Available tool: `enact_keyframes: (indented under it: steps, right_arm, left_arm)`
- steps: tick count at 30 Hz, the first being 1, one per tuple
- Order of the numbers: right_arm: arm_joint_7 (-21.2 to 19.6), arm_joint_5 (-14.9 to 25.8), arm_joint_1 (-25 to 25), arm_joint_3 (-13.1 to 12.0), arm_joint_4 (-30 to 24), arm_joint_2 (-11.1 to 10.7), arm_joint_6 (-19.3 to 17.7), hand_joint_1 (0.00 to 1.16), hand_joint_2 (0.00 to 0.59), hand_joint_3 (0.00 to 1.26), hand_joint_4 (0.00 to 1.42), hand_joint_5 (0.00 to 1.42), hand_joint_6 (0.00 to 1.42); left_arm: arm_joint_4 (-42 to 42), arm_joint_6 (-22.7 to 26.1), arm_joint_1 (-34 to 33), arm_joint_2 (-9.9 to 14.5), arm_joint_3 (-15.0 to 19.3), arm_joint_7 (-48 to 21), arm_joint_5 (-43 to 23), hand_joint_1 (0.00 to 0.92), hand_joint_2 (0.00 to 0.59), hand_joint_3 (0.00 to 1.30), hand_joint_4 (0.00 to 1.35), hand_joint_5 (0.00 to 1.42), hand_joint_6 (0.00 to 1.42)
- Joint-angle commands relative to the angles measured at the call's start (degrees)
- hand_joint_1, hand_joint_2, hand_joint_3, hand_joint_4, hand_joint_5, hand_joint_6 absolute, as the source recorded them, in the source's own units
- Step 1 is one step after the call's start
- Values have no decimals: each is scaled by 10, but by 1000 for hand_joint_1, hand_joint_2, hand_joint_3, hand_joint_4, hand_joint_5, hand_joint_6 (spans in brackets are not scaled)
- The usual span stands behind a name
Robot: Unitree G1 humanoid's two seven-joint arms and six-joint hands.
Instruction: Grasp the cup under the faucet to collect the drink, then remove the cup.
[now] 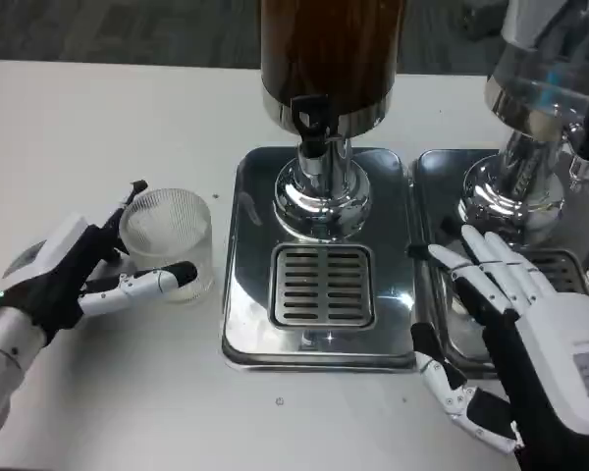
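Cup (167,240) clear, ribbed, round, contents cannot tell; stands on white table (98,118), left of steel drip tray (245,294), not under faucet (312,123). Left hand (74,275) open at cup, fingers around sides. Right hand (515,324) fingers spread wide, holds nothing, over second tray (434,172). Dispenser (329,49) dark, cylindrical

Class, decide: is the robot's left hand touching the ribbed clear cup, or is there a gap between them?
Touching. In the head view the left hand has one finger lying across the cup front and another against its upper left rim.
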Motion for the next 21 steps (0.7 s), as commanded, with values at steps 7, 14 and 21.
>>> enact_keyframes:
  steps: [7,14,21]
  right_arm:
    - [-3,-9,16,-10,-20,10,3,570,520,271,96,107,161]
    - [0,-9,17,-20,-21,14,2,608,515,303,96,109,162]
    - [2,-7,17,-27,-19,16,3,614,516,313,103,109,162]
  left_arm:
    - [7,42,-11,-28,-14,45,8,222,15,63,155,423,415]
    - [14,48,-5,-46,-9,49,-1,242,30,159,238,543,702]
    - [14,38,4,-53,-17,67,6,263,52,206,278,629,1023]
